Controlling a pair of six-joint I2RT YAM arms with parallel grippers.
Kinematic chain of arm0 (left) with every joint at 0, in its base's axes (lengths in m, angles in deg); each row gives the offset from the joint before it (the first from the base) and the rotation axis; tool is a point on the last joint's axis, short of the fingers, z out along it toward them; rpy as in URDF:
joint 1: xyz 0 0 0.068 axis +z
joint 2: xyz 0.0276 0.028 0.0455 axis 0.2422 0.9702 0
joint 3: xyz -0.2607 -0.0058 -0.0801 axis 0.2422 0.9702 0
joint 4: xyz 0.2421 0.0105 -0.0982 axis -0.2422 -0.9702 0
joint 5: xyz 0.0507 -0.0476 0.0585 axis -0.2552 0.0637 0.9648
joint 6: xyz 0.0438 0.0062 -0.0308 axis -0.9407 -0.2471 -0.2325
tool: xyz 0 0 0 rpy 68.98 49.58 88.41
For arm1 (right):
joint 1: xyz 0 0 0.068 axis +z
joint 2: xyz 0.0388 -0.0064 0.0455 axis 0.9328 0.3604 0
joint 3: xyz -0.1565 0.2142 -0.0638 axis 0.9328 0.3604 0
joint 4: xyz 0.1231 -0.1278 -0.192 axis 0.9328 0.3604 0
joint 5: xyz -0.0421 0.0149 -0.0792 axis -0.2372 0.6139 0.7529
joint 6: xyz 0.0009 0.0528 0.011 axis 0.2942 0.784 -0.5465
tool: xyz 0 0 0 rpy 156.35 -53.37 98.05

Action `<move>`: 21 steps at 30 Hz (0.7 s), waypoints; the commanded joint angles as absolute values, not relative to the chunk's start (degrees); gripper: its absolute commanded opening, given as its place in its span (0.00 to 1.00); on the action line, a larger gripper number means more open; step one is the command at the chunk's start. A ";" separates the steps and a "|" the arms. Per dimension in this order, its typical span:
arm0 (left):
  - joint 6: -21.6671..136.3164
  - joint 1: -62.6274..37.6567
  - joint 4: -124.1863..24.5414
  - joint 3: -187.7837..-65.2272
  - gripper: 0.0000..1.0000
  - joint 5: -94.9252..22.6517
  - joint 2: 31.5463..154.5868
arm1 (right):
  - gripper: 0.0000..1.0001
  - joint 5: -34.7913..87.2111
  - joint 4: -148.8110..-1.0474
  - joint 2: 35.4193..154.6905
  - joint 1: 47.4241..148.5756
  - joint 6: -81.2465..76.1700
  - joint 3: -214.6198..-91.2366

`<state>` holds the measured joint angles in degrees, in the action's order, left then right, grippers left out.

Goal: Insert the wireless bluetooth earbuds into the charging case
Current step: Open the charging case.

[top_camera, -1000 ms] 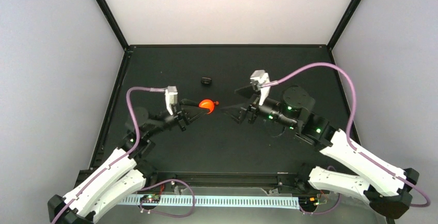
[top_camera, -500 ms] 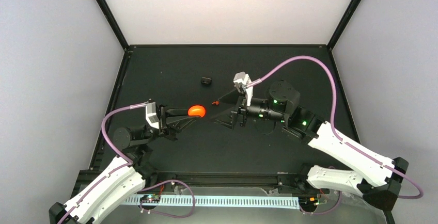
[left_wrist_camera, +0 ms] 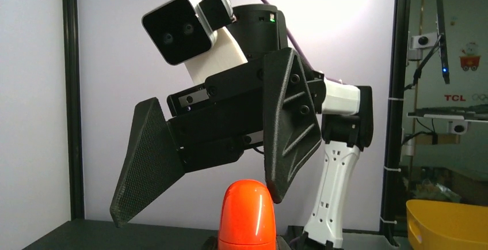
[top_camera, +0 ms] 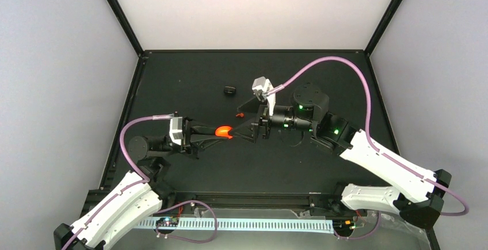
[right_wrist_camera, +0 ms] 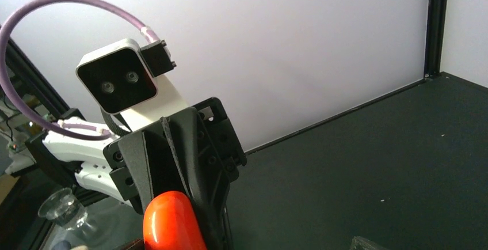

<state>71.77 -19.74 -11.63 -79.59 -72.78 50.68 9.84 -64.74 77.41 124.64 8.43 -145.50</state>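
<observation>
Both arms have drawn together over the table (top_camera: 172, 77). Our left fingers (right_wrist_camera: 201, 146) clamp the case (top_camera: 223, 131); our right fingers (left_wrist_camera: 290, 123) spread wide just beside it. We should pry gently, with one earbud (top_camera: 239, 114) nearby.

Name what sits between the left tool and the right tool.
The charging case, gripped by the left tool, facing the open right tool; top view shows it.

The only legible text is the red letters "TCL" (left_wrist_camera: 451, 97) on a white wall (left_wrist_camera: 469, 80) beyond the enclosure, in the left wrist view.
</observation>
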 commanded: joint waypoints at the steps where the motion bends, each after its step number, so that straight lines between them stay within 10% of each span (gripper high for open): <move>1: 68.88 -19.69 -13.28 -82.98 0.02 -75.96 50.78 | 0.93 8.55 -60.24 78.32 126.34 3.63 -148.79; 21: 67.55 -20.07 -14.38 -82.91 0.02 -80.20 51.13 | 0.91 29.04 -58.87 76.76 127.87 3.91 -149.75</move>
<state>69.27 -19.74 -15.15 -80.60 -76.89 52.14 22.02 -57.02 77.94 128.25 3.01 -149.50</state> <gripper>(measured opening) 0.167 0.908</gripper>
